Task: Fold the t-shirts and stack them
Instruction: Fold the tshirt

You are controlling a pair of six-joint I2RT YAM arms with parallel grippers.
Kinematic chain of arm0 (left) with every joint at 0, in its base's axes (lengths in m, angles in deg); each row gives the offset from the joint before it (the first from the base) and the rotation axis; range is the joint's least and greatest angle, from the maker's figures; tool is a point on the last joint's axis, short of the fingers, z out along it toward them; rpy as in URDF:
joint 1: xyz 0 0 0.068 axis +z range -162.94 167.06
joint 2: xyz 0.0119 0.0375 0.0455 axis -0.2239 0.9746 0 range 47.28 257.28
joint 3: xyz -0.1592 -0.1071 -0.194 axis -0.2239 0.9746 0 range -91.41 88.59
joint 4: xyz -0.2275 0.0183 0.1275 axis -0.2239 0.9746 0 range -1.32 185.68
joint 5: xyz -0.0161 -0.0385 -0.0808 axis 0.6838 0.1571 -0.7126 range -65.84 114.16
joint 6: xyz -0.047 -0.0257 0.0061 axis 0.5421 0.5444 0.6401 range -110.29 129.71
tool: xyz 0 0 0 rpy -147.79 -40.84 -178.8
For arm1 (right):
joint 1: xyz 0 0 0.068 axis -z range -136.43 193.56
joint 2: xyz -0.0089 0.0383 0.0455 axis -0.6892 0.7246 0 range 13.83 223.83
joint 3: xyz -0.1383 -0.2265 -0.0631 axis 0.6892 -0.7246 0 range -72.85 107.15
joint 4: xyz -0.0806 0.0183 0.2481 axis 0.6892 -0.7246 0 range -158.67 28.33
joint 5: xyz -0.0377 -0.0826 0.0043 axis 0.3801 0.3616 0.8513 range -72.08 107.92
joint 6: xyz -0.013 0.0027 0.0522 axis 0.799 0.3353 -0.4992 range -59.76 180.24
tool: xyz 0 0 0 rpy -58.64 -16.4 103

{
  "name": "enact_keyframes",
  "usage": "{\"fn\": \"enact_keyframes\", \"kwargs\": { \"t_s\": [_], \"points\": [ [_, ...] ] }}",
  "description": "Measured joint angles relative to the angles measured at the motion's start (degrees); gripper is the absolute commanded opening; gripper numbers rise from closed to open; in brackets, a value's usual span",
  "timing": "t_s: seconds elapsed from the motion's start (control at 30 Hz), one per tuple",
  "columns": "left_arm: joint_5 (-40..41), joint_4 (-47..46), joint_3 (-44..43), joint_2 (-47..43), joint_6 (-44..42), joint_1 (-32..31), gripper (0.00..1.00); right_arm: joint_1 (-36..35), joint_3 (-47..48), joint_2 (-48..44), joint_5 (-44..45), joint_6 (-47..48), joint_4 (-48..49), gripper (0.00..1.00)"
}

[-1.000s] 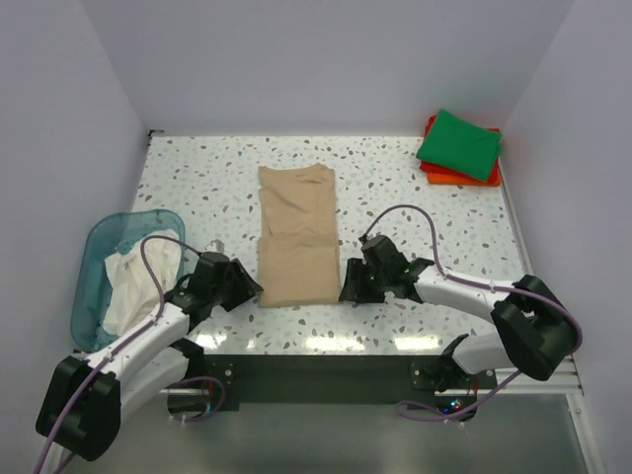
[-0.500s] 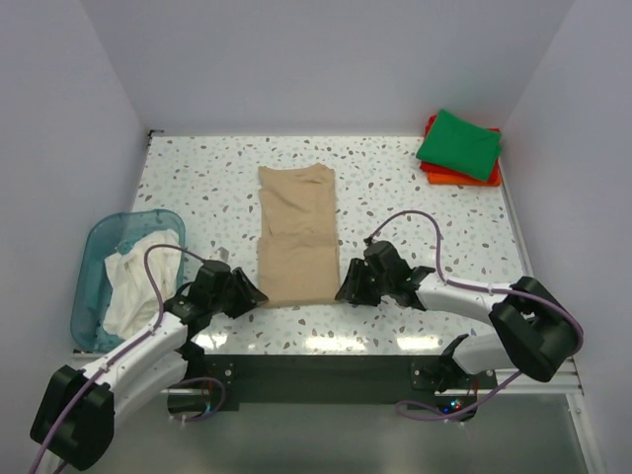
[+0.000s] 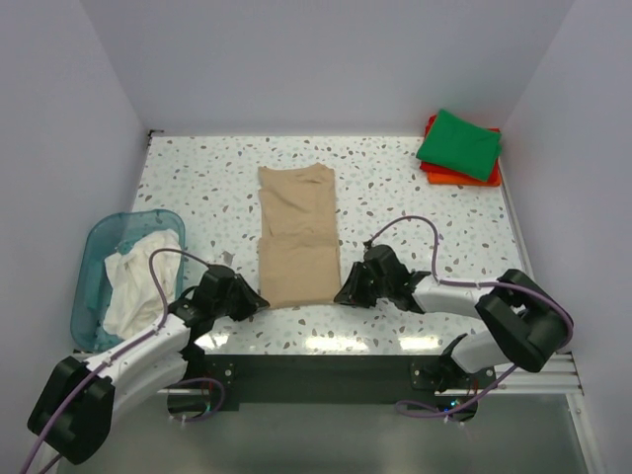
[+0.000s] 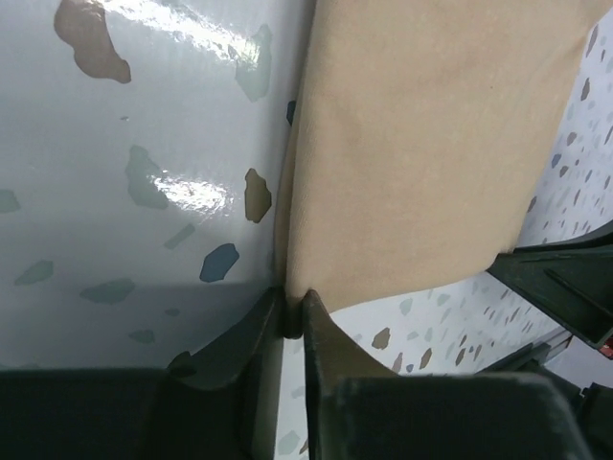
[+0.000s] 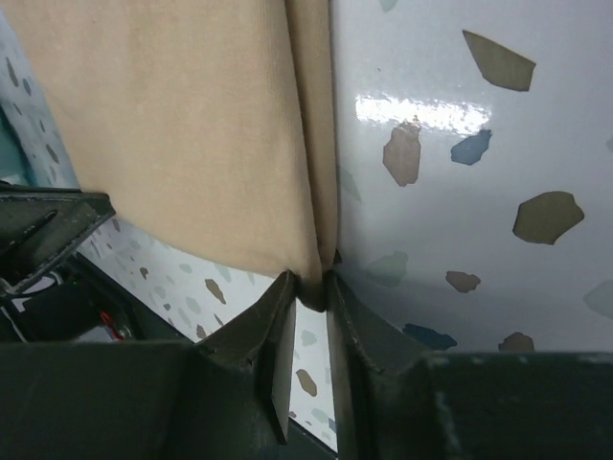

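A tan t-shirt (image 3: 296, 232) lies folded into a long strip down the middle of the table, its neck at the far end. My left gripper (image 3: 259, 300) is shut on the near left corner of the tan t-shirt (image 4: 421, 144), with cloth pinched between its fingertips (image 4: 311, 311). At the near right corner of the tan t-shirt (image 5: 192, 125) my right gripper (image 3: 339, 294) is likewise shut, its fingertips (image 5: 285, 287) pinching the cloth. A folded green t-shirt (image 3: 460, 144) rests on an orange-red one (image 3: 434, 170) at the far right. A white t-shirt (image 3: 126, 279) lies crumpled in the basket.
A translucent teal basket (image 3: 94, 267) stands at the left edge of the speckled table (image 3: 395, 188). White walls enclose the table on three sides. Each arm's purple cable (image 3: 415, 222) loops above its wrist.
Both grippers shut on the tan shirt's bottom corners. The shirt itself has not moved.
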Motion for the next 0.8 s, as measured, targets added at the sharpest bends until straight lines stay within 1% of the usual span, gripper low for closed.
{"fn": "enact_keyframes", "kwargs": {
  "t_s": [0.03, 0.07, 0.13, 0.23, 0.3, 0.53, 0.67, 0.8],
  "points": [
    [0.1, -0.1, 0.2, 0.1, 0.3, -0.2, 0.11, 0.0, -0.2, 0.2, 0.0, -0.2, 0.2, 0.16],
    [0.2, -0.2, 0.3, 0.0, 0.4, -0.3, 0.05, 0.0, -0.3, 0.3, 0.0, -0.3, 0.3, 0.07],
    [0.2, -0.2, 0.3, -0.1, 0.5, -0.8, 0.01, 0.0, -0.6, 0.4, 0.0, -0.4, 0.3, 0.00],
    [0.6, 0.9, 0.3, -1.0, 0.5, -1.9, 0.00, 0.0, -0.7, -0.4, 0.0, -0.1, -0.4, 0.00],
    [0.8, 2.9, 0.2, -2.5, 0.5, -3.0, 0.00, 0.0, -1.5, -2.7, 0.0, 0.4, -1.3, 0.00],
    [1.5, 10.7, -1.9, -8.5, 0.9, -9.5, 0.00, -0.5, -5.3, -18.6, -0.9, 3.7, -7.1, 0.00],
    [2.8, 15.1, -6.0, -11.7, 1.4, -11.6, 0.00, -1.8, -5.9, -26.7, -0.9, 5.4, -12.2, 0.00],
    [5.5, 17.9, -12.0, -11.3, 1.3, -11.8, 0.00, -2.3, -4.3, -30.8, 0.6, 7.4, -18.6, 0.00]
  ]
}}
